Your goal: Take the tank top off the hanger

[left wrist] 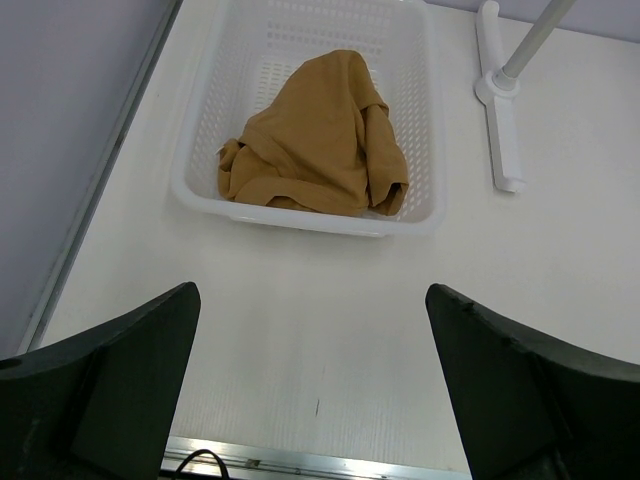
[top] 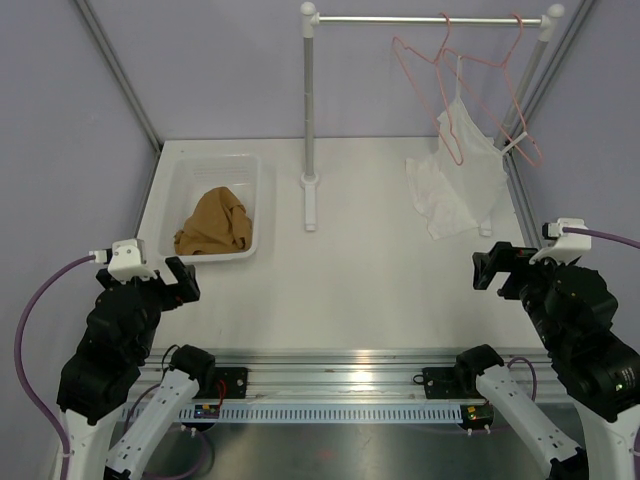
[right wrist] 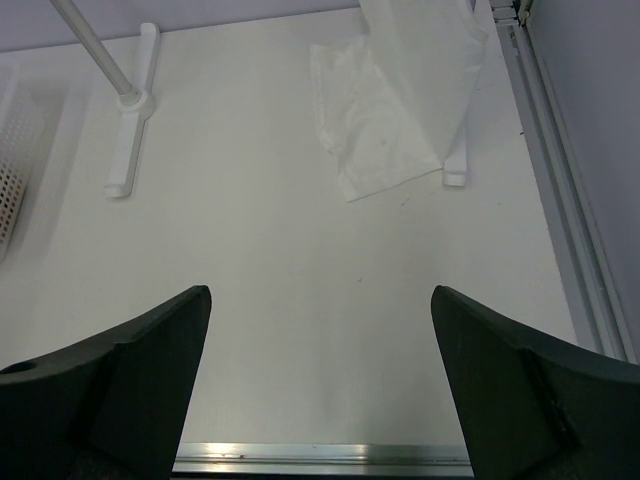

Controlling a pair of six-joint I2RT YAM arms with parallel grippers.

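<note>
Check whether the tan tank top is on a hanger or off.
Off. The tank top lies crumpled in the white basket; the pink hangers on the rail carry only the white garment.

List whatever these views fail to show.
The tank top lies bunched in the basket, top and left wrist views, straps folded from sight.
The hangers are crossing wires in top view; which carries the white garment is unclear.
The white garment's upper part is cut by the right wrist view's top edge.
</note>
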